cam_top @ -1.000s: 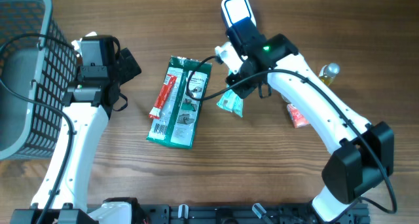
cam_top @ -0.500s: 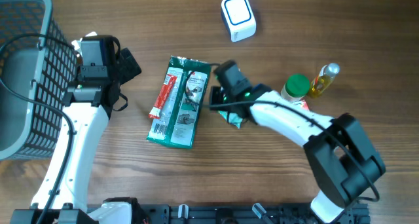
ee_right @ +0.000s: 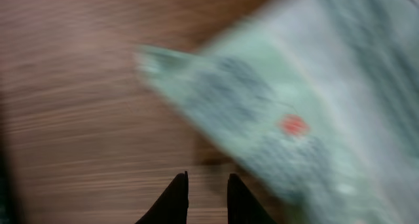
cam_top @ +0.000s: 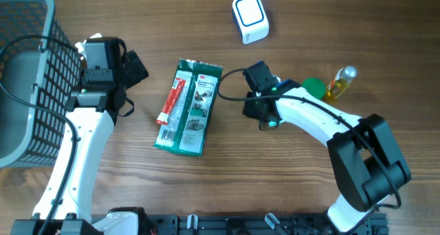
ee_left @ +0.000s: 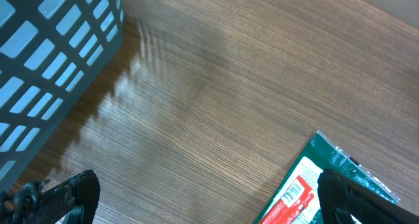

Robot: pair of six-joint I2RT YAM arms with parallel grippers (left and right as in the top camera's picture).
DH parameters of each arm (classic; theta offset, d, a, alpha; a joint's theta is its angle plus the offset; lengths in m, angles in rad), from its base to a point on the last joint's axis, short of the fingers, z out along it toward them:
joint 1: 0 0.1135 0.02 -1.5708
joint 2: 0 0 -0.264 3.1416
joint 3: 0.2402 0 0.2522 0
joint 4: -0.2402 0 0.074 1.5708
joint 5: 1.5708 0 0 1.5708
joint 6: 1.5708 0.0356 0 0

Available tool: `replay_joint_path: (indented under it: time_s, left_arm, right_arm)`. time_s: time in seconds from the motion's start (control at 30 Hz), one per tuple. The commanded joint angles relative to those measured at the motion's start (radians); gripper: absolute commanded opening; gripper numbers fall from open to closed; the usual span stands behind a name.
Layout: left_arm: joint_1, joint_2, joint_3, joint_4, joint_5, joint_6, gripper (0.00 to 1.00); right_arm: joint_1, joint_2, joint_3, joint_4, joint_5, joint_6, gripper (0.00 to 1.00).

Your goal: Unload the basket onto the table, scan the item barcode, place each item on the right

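A large green package (cam_top: 189, 108) lies flat at the table's middle; its corner also shows in the left wrist view (ee_left: 308, 185). The white scanner (cam_top: 249, 18) stands at the back. My right gripper (cam_top: 265, 115) hangs low just right of the package. In the blurred right wrist view its jaws (ee_right: 207, 191) stand slightly open over bare wood, with a small pale green packet (ee_right: 294, 119) just ahead and to the right, not held. My left gripper (ee_left: 209, 204) is wide open and empty, left of the package.
A dark mesh basket (cam_top: 27, 70) fills the far left, and its wall shows again in the left wrist view (ee_left: 52, 47). A green-capped jar (cam_top: 315, 87) and a small oil bottle (cam_top: 340, 84) stand right of the right arm.
The right arm swung from beside the scanner down to the table's middle and now covers the small packet from above. Its jaws parted a little. The left arm stayed still.
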Motion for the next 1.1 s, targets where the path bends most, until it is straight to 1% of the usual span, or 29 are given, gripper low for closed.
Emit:
replay_joint_path:
  time_s: [0.0, 0.03, 0.07, 0.1, 0.13, 0.23, 0.3, 0.43, 0.47, 0.5, 0.53, 0.6, 0.67, 0.8, 0.87, 0.93, 1.0, 1.03, 1.07]
  left_arm:
    - [0.004, 0.0, 0.004, 0.003, -0.013, 0.001, 1.0]
    - [0.004, 0.0, 0.004, 0.003, -0.013, 0.001, 1.0]
    - [0.004, 0.0, 0.004, 0.003, -0.013, 0.001, 1.0]
    - [0.004, 0.0, 0.004, 0.003, -0.013, 0.001, 1.0]
    - [0.004, 0.0, 0.004, 0.003, -0.013, 0.001, 1.0]
    - [0.004, 0.0, 0.004, 0.003, -0.013, 0.001, 1.0]
    - [0.004, 0.0, 0.004, 0.004, -0.013, 0.001, 1.0]
    - [0.004, 0.0, 0.004, 0.003, -0.013, 0.001, 1.0]
    - [0.004, 0.0, 0.004, 0.003, -0.013, 0.001, 1.0]
    - [0.004, 0.0, 0.004, 0.004, -0.013, 0.001, 1.0]
    - [0.004, 0.0, 0.004, 0.003, -0.013, 0.001, 1.0]
    - [0.004, 0.0, 0.004, 0.004, -0.013, 0.001, 1.0]
    - [0.004, 0.0, 0.004, 0.003, -0.013, 0.001, 1.0]
    - [0.004, 0.0, 0.004, 0.003, -0.013, 0.001, 1.0]
    - [0.004, 0.0, 0.004, 0.004, -0.013, 0.001, 1.0]
    - [0.004, 0.0, 0.004, 0.003, -0.013, 0.001, 1.0]
    - [0.004, 0.0, 0.004, 0.003, -0.013, 0.001, 1.0]
    - [0.004, 0.0, 0.004, 0.003, -0.013, 0.001, 1.0]
    - [0.004, 0.0, 0.004, 0.004, -0.013, 0.001, 1.0]
  right_arm:
    - [0.069, -0.046, 0.184, 0.044, -0.202, -0.061, 0.27]
    - [0.096, -0.046, 0.204, 0.098, -0.234, -0.059, 0.28]
    - [0.128, -0.046, 0.207, 0.186, -0.257, -0.058, 0.31]
    - [0.183, -0.037, 0.207, 0.312, -0.256, -0.059, 0.31]
    - [0.226, -0.023, 0.206, 0.385, -0.227, -0.059, 0.38]
    - [0.315, 0.053, 0.206, 0.466, -0.124, -0.055, 0.44]
    - [0.356, 0.126, 0.206, 0.55, -0.119, -0.043, 0.5]
    - [0.405, 0.287, 0.206, 0.708, -0.107, 0.08, 0.5]
    - [0.413, 0.313, 0.206, 0.728, -0.09, 0.106, 0.54]
    - [0.423, 0.342, 0.206, 0.752, -0.072, 0.109, 0.6]
    - [0.434, 0.364, 0.206, 0.772, -0.051, 0.108, 0.61]
    - [0.441, 0.37, 0.206, 0.766, -0.048, 0.105, 0.59]
    - [0.439, 0.343, 0.206, 0.718, -0.04, 0.105, 0.59]
    - [0.425, 0.238, 0.206, 0.444, 0.102, 0.092, 0.58]
    - [0.412, 0.233, 0.207, 0.369, 0.102, 0.023, 0.58]
    - [0.388, 0.212, 0.207, 0.293, 0.045, -0.079, 0.57]
    - [0.359, 0.137, 0.21, 0.196, 0.029, -0.159, 0.5]
    - [0.339, 0.093, 0.214, 0.141, 0.029, -0.192, 0.5]
    - [0.319, 0.047, 0.214, 0.084, 0.032, -0.194, 0.5]
